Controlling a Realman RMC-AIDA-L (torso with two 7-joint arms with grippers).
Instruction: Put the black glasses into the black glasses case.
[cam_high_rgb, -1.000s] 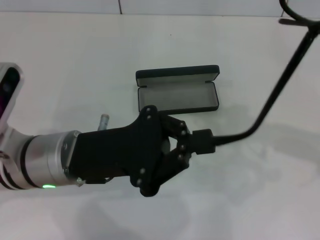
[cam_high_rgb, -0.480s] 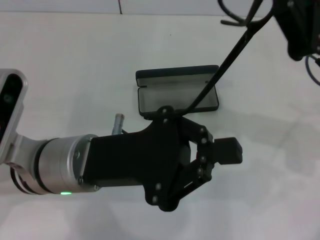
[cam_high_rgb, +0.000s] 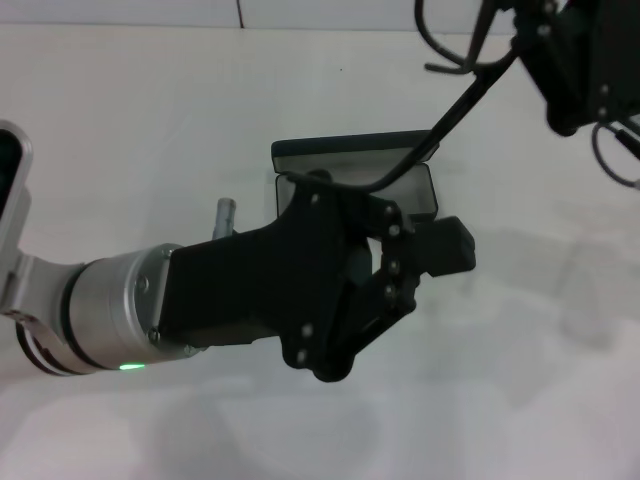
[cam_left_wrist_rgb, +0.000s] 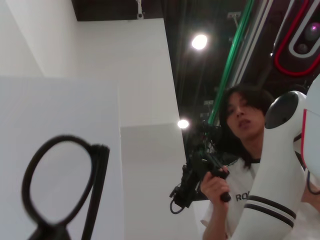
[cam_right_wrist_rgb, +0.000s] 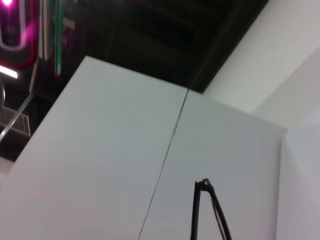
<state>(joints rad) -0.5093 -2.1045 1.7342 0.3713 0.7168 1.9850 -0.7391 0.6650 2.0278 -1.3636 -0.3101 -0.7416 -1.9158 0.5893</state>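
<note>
The black glasses case is set open on the table, partly hidden behind the left gripper; the black glasses are held above it, toward the right gripper at far right

Left gripper is reaching in from the left over the white table, its fingers nearly shut. It is covering the front part of the black glasses case, which is lying open with grey lining showing. Right gripper is hanging at the top right corner, holding the black glasses up in the air; finger state is hard to make out. One long temple arm is slanting down toward the case, its tip curving over the open tray.
</note>
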